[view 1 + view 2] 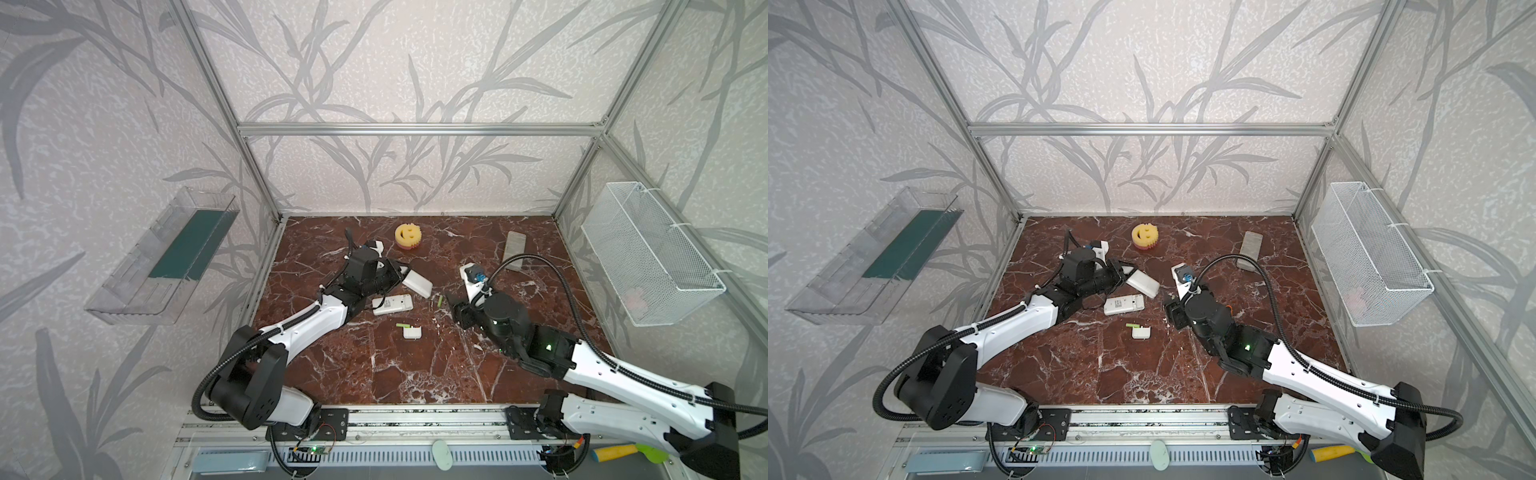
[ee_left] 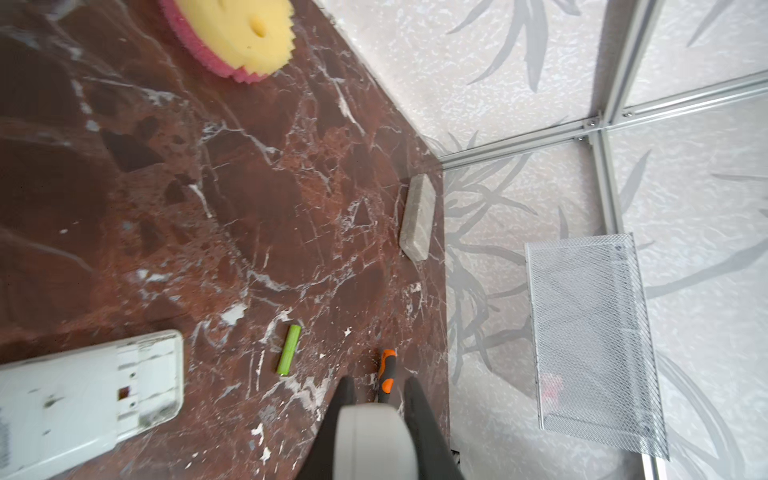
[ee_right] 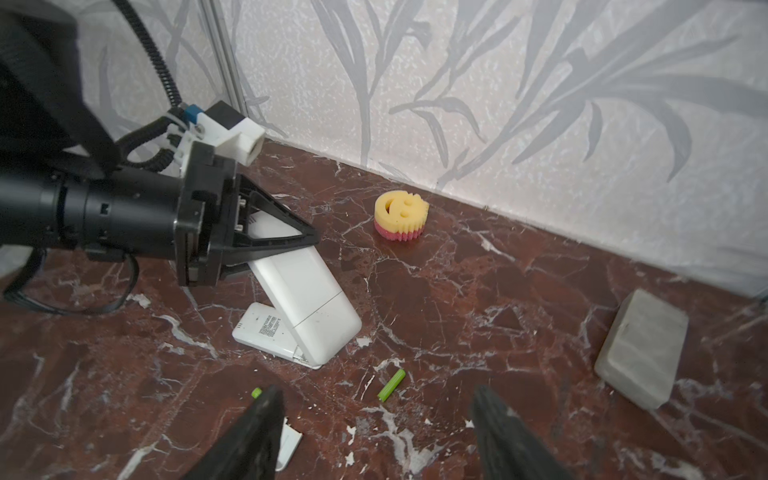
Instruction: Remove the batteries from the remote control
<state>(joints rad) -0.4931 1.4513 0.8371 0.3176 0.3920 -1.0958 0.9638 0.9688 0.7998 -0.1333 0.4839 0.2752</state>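
Counting two remotes now: flat remote (image 1: 392,304) lying on the marble table (image 1: 374,374), tilted remote (image 3: 305,299) pinched tight in the left claw (image 3: 311,241), low end down by the flat remote's end. Two batteries spotted for sure. Front battery (image 1: 402,325) just in front of the flat remote, long axis running along that remote's length, right beside one white cover (image 1: 412,332). Side battery (image 1: 438,301) just off the flat remote's right end, long axis crosswise to it. Right claw (image 3: 376,405) spread wide, gripping nothing, held up above the table. One sponge (image 1: 408,236) well behind the flat remote, one grey block (image 1: 514,250) far off to its right, one screwdriver (image 2: 387,370) beyond the side battery. Two wall containers – clear tray (image 1: 124,299) holding a dark green pad (image 1: 193,243), wire basket (image 1: 623,232) holding something pinkish, too blurred to name.
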